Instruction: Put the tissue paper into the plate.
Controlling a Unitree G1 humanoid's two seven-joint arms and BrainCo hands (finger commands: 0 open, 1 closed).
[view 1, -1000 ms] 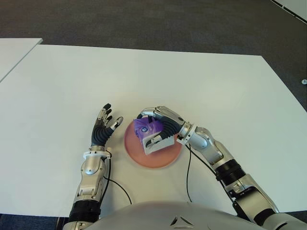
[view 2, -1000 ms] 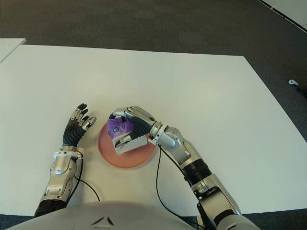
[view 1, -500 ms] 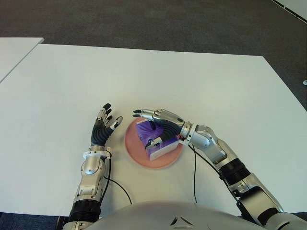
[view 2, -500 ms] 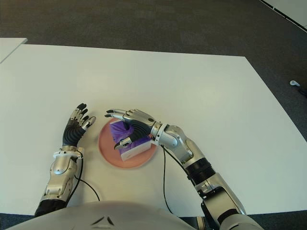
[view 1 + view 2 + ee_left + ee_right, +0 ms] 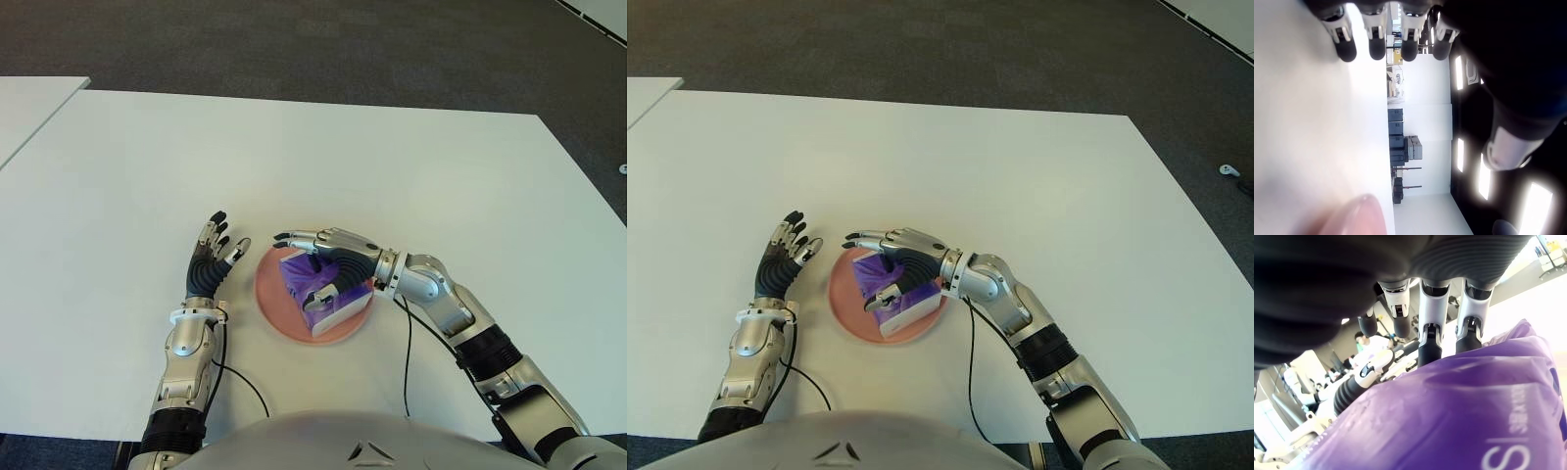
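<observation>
The purple tissue pack (image 5: 318, 292) lies in the pink plate (image 5: 272, 294) on the white table (image 5: 392, 166), so the main part of the task looks done. The pack sits toward the side of the plate nearest the right arm, its white lower edge close to the rim there, and it appears tilted rather than flat, though that is hard to judge from above. The right hand (image 5: 328, 257) is over the pack with its fingers (image 5: 299, 237) stretched out and spread, reaching past the pack's far edge; the thumb curls down against the near side of the purple wrapper. In the right wrist view the fingers stand straight above the wrapper and do not close around it, so the hand seems to have let go, even if it may be touching the pack lightly. What is left, as far as can be judged, is only to lift that hand clear without dragging the pack out of the plate. The left hand (image 5: 210, 260) shows just beside the plate on its left, fingers spread and holding nothing.
</observation>
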